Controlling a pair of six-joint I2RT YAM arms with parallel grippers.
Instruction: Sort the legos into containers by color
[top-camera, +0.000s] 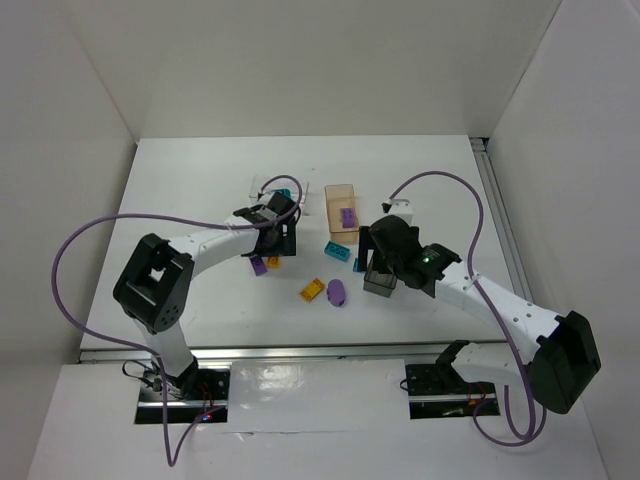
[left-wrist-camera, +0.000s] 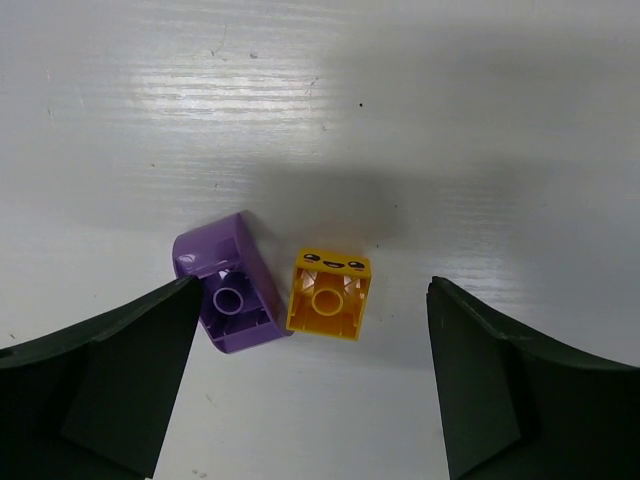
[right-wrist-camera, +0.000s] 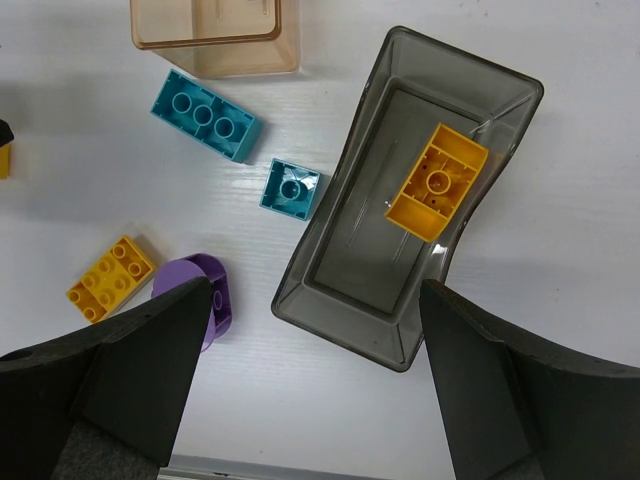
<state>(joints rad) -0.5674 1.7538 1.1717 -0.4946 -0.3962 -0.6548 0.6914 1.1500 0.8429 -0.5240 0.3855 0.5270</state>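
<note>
Inside the grey bin (right-wrist-camera: 350, 250), one yellow brick (right-wrist-camera: 437, 182) lies hollow side up. Only the right wrist view shows it; in the top view the right arm covers it. That bin's long axis slants across the wrist view. Right jaws stand released astride it, grasping nothing.

Left of the grey bin on the tabletop (top-camera: 200, 180) lie a long teal brick (right-wrist-camera: 207, 115), hollow side up with its long axis slanting towards the bin, a small teal brick (right-wrist-camera: 291, 189), an eight-stud yellow brick (right-wrist-camera: 110, 278) and a purple oval (right-wrist-camera: 215, 300).

Further left, the left wrist view shows a purple brick (left-wrist-camera: 232, 297) and a face-printed yellow brick (left-wrist-camera: 329, 295) tipped hollow-side to the camera, between the released left jaws.

Three bins; three yellow, three teal and three purple pieces. Beyond the grey bin, the tan bin (top-camera: 341, 188) holds a second purple brick (top-camera: 348, 216). A third teal brick (top-camera: 284, 192) sits at the clear bin (top-camera: 262, 186); whether inside, I cannot tell.
</note>
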